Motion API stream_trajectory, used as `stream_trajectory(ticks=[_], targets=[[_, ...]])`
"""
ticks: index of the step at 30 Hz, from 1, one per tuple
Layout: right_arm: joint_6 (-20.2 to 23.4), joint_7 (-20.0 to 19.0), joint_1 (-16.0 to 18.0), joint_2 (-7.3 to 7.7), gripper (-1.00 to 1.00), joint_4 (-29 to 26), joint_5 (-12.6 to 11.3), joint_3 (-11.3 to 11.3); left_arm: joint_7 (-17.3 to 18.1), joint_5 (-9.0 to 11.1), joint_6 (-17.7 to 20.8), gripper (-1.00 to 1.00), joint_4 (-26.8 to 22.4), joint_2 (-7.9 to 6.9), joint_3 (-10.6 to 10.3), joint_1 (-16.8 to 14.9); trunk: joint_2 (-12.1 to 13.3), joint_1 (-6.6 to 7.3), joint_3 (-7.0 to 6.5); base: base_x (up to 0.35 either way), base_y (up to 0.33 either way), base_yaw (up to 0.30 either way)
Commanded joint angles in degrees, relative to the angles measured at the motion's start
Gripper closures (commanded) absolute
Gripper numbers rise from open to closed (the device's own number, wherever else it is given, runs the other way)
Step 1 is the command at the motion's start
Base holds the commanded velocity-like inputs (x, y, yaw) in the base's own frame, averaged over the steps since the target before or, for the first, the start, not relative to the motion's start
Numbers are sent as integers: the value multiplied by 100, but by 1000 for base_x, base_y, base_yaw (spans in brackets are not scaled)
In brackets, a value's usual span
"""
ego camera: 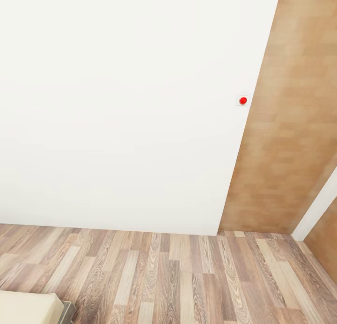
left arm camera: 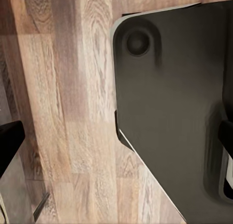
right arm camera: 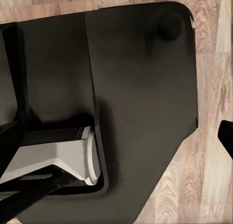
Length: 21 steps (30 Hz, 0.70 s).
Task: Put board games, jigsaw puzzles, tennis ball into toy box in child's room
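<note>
A plain white wall (ego camera: 121, 104) is seen in the head view, smooth and matt, with no texture on it. To its right a wood-look panel (ego camera: 285, 127) in a warm tan is shown, its grain faint and blotchy. A small glossy red button (ego camera: 243, 100) is set on a pale plate at the wall's right edge. The floor (ego camera: 187, 277) is laid in wood planks of mixed brown and grey, with strong grain and a dull sheen. At the near left a beige mattress corner (ego camera: 28, 307) is seen, soft and matt. In the wrist views, the robot's base (left arm camera: 174, 112) is shown as dark, smooth, matt plastic.
</note>
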State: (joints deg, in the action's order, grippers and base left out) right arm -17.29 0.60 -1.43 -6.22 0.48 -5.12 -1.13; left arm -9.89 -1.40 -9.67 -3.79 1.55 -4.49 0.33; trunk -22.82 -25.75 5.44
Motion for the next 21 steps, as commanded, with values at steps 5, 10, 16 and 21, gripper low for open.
stream_trajectory(ticks=[5,10,16,21], targets=[[-41,21,2,26,-100,5,-224,-9,-33,-14,-33,-100,-9,-10,-45,2,-10,-3,9,0,0,0],[-72,233,2,20,-100,5,-262,-18,-14,-45,-59,-100,-15,-7,-57,2,-10,-3,9,0,0,0],[-90,586,2,11,-100,-9,-275,-30,-5,-52,-67,-100,-18,-3,-67,2,-10,-3,9,0,0,0],[-51,845,33,26,-100,-73,-269,-33,0,-34,-77,-100,-162,6,-42,-9,-10,-3,9,0,0,0]])
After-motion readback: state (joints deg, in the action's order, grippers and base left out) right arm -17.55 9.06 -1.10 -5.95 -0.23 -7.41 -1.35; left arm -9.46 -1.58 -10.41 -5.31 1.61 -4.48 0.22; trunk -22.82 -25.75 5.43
